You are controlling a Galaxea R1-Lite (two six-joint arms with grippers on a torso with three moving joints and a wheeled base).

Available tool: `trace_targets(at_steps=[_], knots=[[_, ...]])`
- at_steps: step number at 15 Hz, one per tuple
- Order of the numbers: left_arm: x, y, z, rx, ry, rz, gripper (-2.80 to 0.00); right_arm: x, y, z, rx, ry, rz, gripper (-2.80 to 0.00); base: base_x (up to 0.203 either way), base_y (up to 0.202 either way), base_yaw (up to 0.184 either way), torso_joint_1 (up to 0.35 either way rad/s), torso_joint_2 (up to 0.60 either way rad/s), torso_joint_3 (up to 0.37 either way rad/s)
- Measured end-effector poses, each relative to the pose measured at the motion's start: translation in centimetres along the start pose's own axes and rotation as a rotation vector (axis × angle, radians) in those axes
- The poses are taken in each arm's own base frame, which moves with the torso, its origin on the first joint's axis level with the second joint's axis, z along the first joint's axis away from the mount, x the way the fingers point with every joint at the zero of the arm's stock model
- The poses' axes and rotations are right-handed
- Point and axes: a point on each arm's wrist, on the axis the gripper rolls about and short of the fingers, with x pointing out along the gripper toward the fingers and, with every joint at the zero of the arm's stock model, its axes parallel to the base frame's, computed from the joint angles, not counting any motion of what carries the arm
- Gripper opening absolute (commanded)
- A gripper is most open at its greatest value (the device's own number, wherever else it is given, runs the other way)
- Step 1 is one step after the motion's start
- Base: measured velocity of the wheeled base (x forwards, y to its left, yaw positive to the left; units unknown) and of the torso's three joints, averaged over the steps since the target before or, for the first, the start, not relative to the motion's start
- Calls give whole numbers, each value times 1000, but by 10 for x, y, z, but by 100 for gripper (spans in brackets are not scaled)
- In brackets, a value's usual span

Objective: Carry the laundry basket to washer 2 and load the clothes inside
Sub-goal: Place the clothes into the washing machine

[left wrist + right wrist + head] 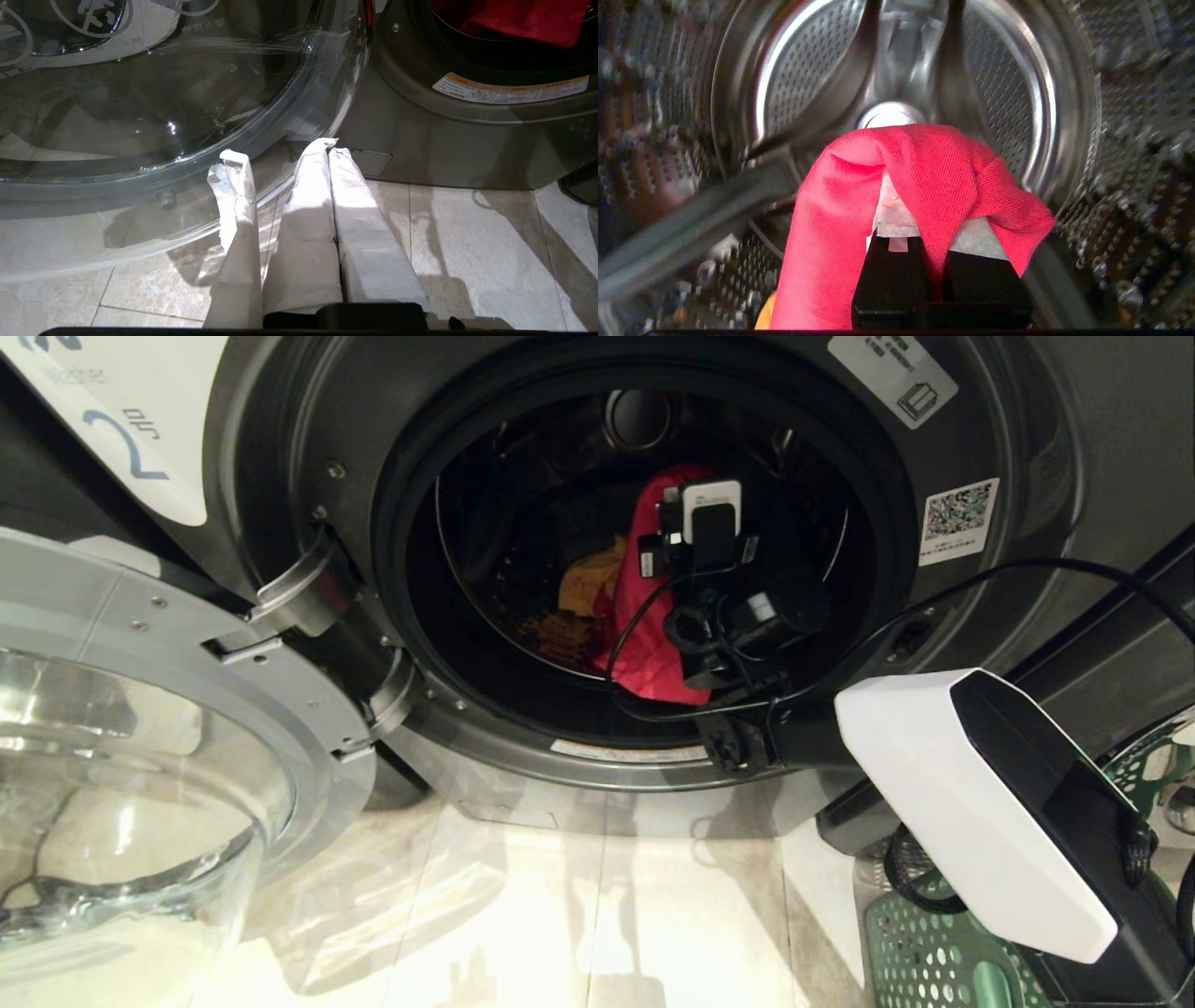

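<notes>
In the head view, washer 2 [280, 457] fills the frame with its glass door [140, 756] swung wide to the robot's left, the white label with the numeral 2 showing at the upper left. The right gripper [695, 546] reaches through the round opening into the drum, with the pink-red fabric of the clothes [644, 616] hanging around it and a yellow-orange garment [593, 583] lying just beside, lower in the drum. The laundry basket [934, 943] stands on the tiled floor [607, 896] at the lower right, partly under the right arm. In the left wrist view, the left gripper [324, 149] hangs low above the floor, near the washer's base and the open door, its wrapped fingers [350, 210] pressed together and holding nothing. In the right wrist view, the right gripper's fingers [896, 219] are clamped on the clothes, the red cloth draped over them in front of the perforated steel drum [808, 60].
</notes>
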Motion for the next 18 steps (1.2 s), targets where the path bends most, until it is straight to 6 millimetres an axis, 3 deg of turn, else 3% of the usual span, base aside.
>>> trace_targets(at_steps=[3,7,13,18], knots=[[0,0,0,0,0,0,-280,-1,4,11,24,-23,1,-280,0,0,0,0,0,0],[0,0,0,0,0,0,-280,-7,14,5,21,25,32,-280,0,0,0,0,0,0],[0,0,0,0,0,0,-280,-27,30,-57,-1,352,116,-280,0,0,0,0,0,0],[0,0,0,0,0,0,-280,-36,19,-93,-50,528,149,-280,0,0,0,0,0,0]])
